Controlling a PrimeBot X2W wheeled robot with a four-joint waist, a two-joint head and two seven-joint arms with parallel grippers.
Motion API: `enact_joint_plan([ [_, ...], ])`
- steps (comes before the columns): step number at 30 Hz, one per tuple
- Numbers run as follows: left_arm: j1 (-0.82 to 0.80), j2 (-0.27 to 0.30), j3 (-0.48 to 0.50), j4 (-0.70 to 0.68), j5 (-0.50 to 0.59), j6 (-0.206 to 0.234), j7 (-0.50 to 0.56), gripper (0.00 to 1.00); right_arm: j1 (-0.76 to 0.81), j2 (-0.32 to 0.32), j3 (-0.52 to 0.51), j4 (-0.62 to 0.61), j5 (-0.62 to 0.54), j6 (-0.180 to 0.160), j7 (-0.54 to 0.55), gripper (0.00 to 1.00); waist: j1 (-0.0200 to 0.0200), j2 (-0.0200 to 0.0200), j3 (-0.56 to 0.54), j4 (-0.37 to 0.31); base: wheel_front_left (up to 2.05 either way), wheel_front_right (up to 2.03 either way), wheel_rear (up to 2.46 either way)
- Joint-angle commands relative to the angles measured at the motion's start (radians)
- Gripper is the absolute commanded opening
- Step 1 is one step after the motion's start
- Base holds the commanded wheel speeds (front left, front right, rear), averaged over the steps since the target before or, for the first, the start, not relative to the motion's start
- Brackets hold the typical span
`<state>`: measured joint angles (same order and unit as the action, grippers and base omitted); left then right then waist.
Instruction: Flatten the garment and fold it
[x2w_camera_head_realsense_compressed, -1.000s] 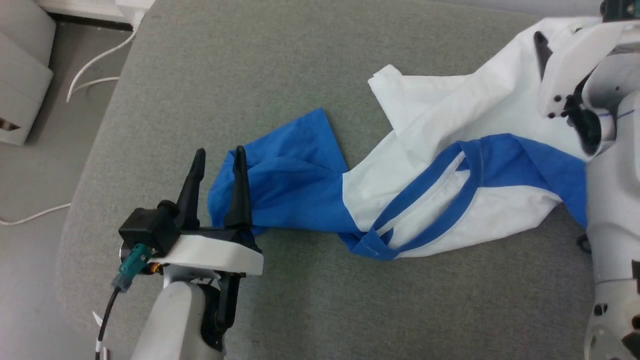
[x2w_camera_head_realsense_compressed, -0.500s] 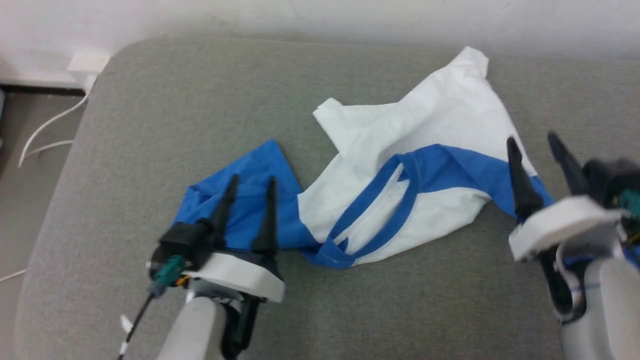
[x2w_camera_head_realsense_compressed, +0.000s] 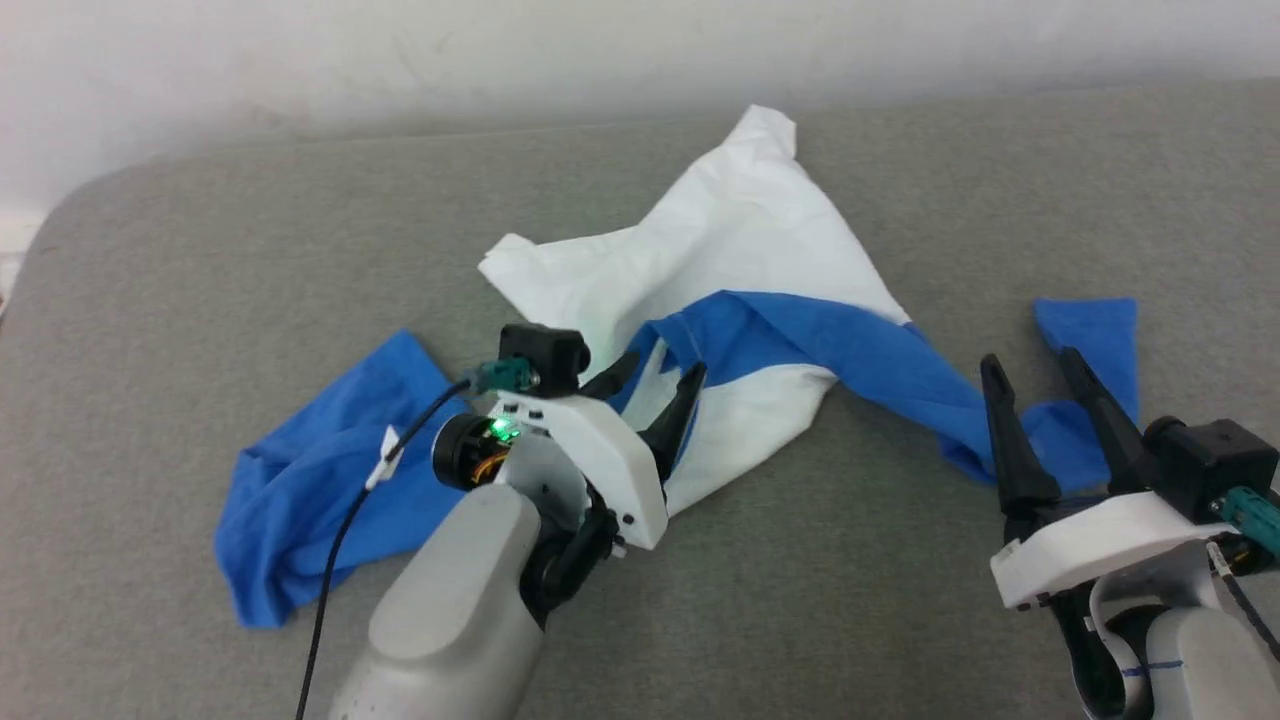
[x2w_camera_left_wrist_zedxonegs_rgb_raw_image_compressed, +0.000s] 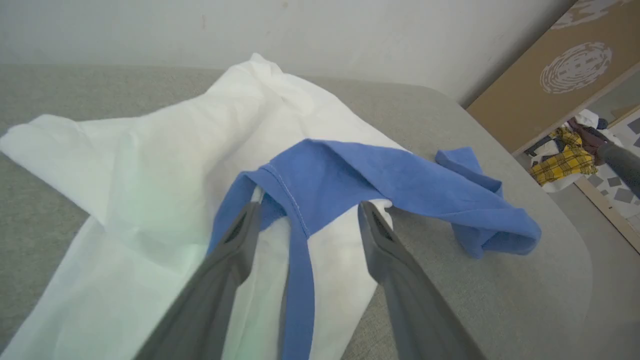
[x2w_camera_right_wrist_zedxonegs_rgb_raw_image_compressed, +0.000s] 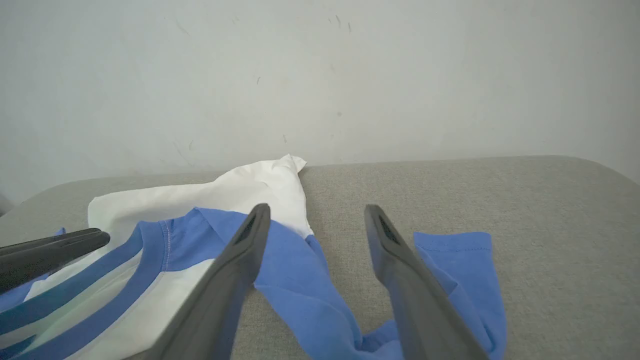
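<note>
The garment (x2w_camera_head_realsense_compressed: 740, 230) lies crumpled on the grey padded table (x2w_camera_head_realsense_compressed: 200, 260): white body in the middle, one blue sleeve (x2w_camera_head_realsense_compressed: 320, 490) bunched at the left, the other blue sleeve (x2w_camera_head_realsense_compressed: 1090, 330) twisted out to the right. My left gripper (x2w_camera_head_realsense_compressed: 662, 370) is open just over the blue collar trim (x2w_camera_left_wrist_zedxonegs_rgb_raw_image_compressed: 297, 250), which runs between its fingers (x2w_camera_left_wrist_zedxonegs_rgb_raw_image_compressed: 235, 250). My right gripper (x2w_camera_head_realsense_compressed: 1030, 362) is open at the near edge of the right sleeve (x2w_camera_right_wrist_zedxonegs_rgb_raw_image_compressed: 450, 260), with the twisted blue cloth (x2w_camera_right_wrist_zedxonegs_rgb_raw_image_compressed: 300, 280) under the gap. The left gripper's fingers (x2w_camera_right_wrist_zedxonegs_rgb_raw_image_compressed: 50, 250) show at the left edge of the right wrist view.
A pale wall (x2w_camera_head_realsense_compressed: 400, 60) runs right behind the table. The table's rounded corner (x2w_camera_left_wrist_zedxonegs_rgb_raw_image_compressed: 565, 240) lies to the right, with a brown board (x2w_camera_left_wrist_zedxonegs_rgb_raw_image_compressed: 550, 75) and a heap of clothes (x2w_camera_left_wrist_zedxonegs_rgb_raw_image_compressed: 565, 155) on the floor beyond. A black cable (x2w_camera_head_realsense_compressed: 340, 540) trails from the left wrist.
The head camera has swung right and up. My left gripper has gone from the left sleeve to the collar. My right gripper now stands by the stretched-out right sleeve.
</note>
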<state>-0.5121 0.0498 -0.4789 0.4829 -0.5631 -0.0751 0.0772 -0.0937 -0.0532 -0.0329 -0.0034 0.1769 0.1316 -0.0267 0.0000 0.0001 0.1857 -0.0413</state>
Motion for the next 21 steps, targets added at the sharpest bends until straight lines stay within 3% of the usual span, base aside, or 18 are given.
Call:
enact_joint_plan([
  [1,-0.023,0.001,-0.004,0.018,-0.010,0.010,0.019,1.00,-0.012,0.003,0.004,-0.007,0.008,-0.001,0.000,1.00,0.0000,-0.0001,0.012,-0.059,0.00,0.00,0.00],
  [6,-0.093,0.000,-0.003,0.101,-0.077,0.055,0.115,1.00,-0.023,0.003,0.026,-0.002,0.027,-0.001,-0.006,1.00,0.0000,-0.0001,0.033,-0.094,0.00,0.00,0.00],
  [11,-0.144,0.001,0.006,0.143,-0.103,0.059,0.134,1.00,-0.024,0.003,0.036,0.005,0.039,-0.001,-0.016,1.00,0.0000,-0.0001,0.046,-0.106,0.00,0.00,0.00],
  [12,-0.154,0.000,0.006,0.146,-0.104,0.053,0.125,0.93,-0.024,0.003,0.037,0.006,0.040,-0.001,-0.018,1.00,0.0000,-0.0001,0.047,-0.107,0.00,0.00,0.00],
  [13,-0.162,0.000,0.006,0.150,-0.101,0.049,0.114,0.44,-0.025,0.003,0.038,0.008,0.042,-0.001,-0.019,1.00,0.0000,-0.0001,0.048,-0.106,0.00,0.00,0.00],
  [14,-0.168,0.001,0.001,0.155,-0.095,0.043,0.105,0.12,-0.026,0.003,0.037,0.009,0.044,-0.001,-0.021,1.00,0.0000,-0.0001,0.048,-0.105,0.00,0.00,0.00],
  [15,-0.173,0.001,-0.006,0.161,-0.090,0.035,0.098,0.00,-0.027,0.003,0.036,0.011,0.042,-0.001,-0.021,1.00,0.0000,-0.0001,0.047,-0.103,0.00,0.00,0.00],
  [21,-0.150,0.001,-0.089,0.133,-0.064,-0.018,0.054,0.00,-0.029,0.003,0.009,0.005,0.049,-0.001,-0.021,1.00,0.0000,-0.0001,0.025,-0.072,0.00,0.00,0.00],
])
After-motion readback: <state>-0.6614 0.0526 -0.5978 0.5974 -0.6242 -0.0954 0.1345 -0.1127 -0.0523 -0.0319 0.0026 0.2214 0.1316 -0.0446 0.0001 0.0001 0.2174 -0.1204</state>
